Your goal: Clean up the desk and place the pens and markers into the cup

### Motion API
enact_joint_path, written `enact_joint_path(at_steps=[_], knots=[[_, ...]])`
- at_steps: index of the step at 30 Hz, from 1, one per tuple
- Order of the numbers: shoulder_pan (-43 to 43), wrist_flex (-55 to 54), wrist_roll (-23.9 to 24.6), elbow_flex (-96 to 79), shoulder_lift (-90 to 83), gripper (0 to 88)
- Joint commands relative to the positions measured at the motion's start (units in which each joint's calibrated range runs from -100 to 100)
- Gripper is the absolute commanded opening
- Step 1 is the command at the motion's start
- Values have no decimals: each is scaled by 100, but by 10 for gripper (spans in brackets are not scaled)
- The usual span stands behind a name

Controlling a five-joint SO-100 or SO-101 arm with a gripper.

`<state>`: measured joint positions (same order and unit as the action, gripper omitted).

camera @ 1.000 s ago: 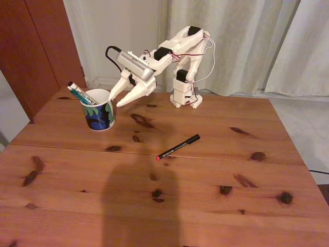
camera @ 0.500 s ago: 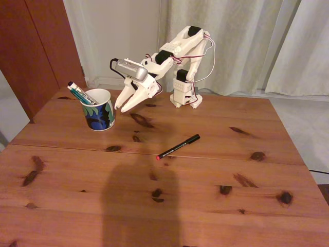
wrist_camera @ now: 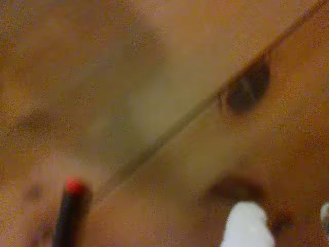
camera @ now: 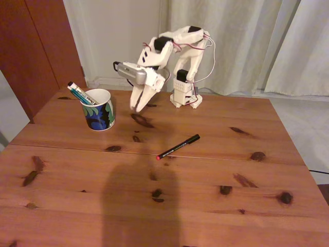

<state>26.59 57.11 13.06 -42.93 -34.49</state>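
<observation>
Hanging above the counter (camera: 216, 154), the hand (camera: 138, 108) holds nothing, fingers nearly together; black pen (camera: 178, 146) lies nearby.

fixed view faces the desk (camera: 205, 195) from front; close wrist view shares its seam.

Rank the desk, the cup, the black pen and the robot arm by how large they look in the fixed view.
1. desk
2. robot arm
3. cup
4. black pen, longer than the cup is tall but far slimmer, so these two are close.
</observation>
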Motion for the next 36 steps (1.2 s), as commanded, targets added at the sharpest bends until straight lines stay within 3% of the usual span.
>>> enact_joint_path(at_steps=[1,4,9,13,17,26,31,36], knots=[[-89,1123,29,614,-154,110],[-403,1510,223,668,-138,110],[-1287,1527,1386,686,259,110],[-1714,1527,1926,903,640,113],[-1979,1527,2130,957,1136,113],[-2076,1519,2104,975,1980,109],[-2582,1510,2146,1290,2262,112],[-2856,1338,2580,1651,2717,111]])
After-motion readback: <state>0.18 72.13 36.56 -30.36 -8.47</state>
